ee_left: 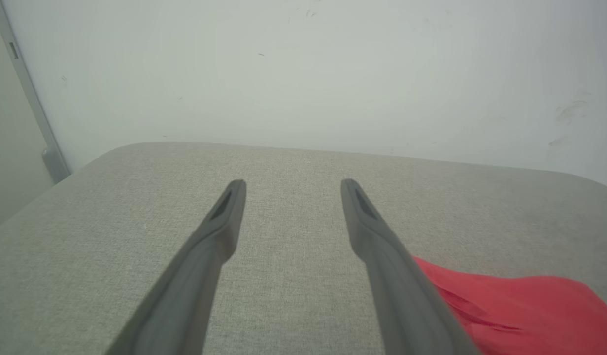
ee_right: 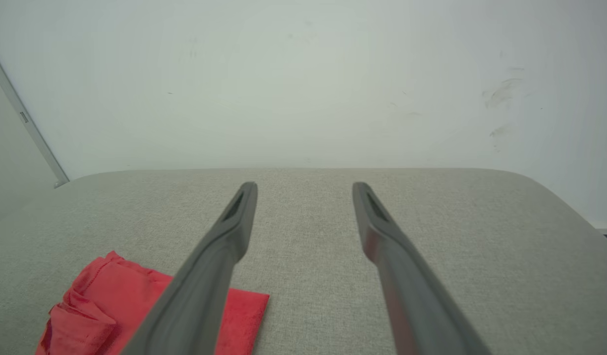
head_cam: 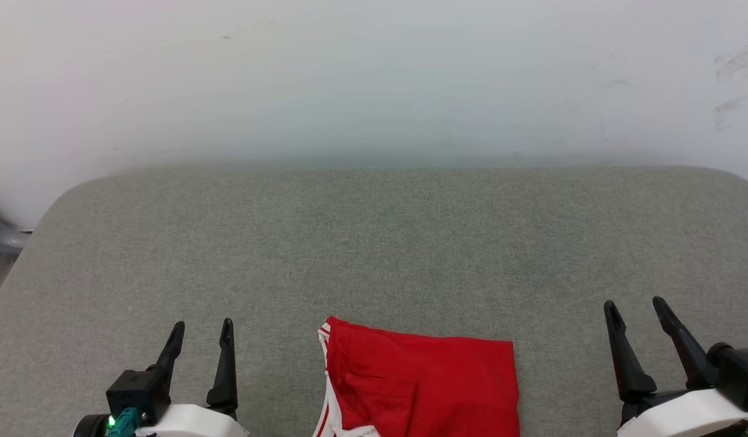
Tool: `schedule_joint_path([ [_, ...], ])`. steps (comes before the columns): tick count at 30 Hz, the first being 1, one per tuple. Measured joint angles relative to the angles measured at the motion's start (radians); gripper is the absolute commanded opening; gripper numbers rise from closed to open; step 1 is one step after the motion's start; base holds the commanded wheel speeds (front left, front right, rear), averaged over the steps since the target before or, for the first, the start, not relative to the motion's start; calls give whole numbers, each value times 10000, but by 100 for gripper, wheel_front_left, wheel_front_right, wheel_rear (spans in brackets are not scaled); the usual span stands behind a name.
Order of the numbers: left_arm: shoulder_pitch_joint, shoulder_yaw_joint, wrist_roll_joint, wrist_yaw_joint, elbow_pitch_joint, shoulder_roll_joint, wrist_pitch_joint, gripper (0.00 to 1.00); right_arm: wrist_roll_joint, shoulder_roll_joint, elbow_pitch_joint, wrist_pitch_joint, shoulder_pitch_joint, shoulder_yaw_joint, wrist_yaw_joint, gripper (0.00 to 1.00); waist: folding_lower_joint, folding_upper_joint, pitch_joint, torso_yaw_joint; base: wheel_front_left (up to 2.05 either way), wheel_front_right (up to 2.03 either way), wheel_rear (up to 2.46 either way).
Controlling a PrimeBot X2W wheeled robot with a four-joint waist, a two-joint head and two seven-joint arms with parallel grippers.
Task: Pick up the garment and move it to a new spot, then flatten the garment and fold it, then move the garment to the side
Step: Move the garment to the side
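The red shirt [head_cam: 422,382] lies folded into a rough rectangle on the grey padded surface [head_cam: 374,243], between the two grippers and apart from both. Its top edge runs fairly straight. A white strip with red stripes shows along the side nearer the left gripper [head_cam: 203,323], and the fabric there is creased and bunched. The bottom of the head view cuts off the near part of the shirt.

The left gripper's two dark fingers [ee_left: 219,231] stand well apart with only grey padding between them, and they hold nothing. In the left wrist view, the shirt sits low on the outer side of the right-hand finger. That finger's base crosses in front of the shirt's edge, and I cannot tell whether it touches the cloth.

The right gripper [head_cam: 634,302] is spread just as wide and is also empty, with bare padding between its fingertips. In the right wrist view, the shirt lies low beside the left-hand finger, which crosses in front of it. The bunched, wrinkled end is farthest from that finger, and a flat corner pokes out into the gap between the two fingers near their base.

Beyond both pairs of fingertips the padding runs to a pale wall [head_cam: 374,79], which has a few dark scuff marks [head_cam: 735,64] towards the right gripper's side.
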Motion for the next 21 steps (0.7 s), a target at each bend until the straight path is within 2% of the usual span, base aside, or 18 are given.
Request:
schedule_joint_path([
  [7,-17,176,155,-92,-27,-86,0,100,46,27,-123,259,5,-336,2,100,0,1,89,69,0,0,0],
  [10,-71,244,242,-136,-90,-148,0,100,644,-4,-35,683,49,-840,0,100,0,0,160,164,0,0,0],
  [16,-319,435,435,-320,-240,-322,-4,100,2464,-453,731,2311,81,-1749,0,100,0,0,467,426,0,0,0],
  [21,-643,608,625,-456,-401,-504,-15,100,3231,-648,1277,3674,69,-1542,0,100,1,1,958,656,0,0,0],
])
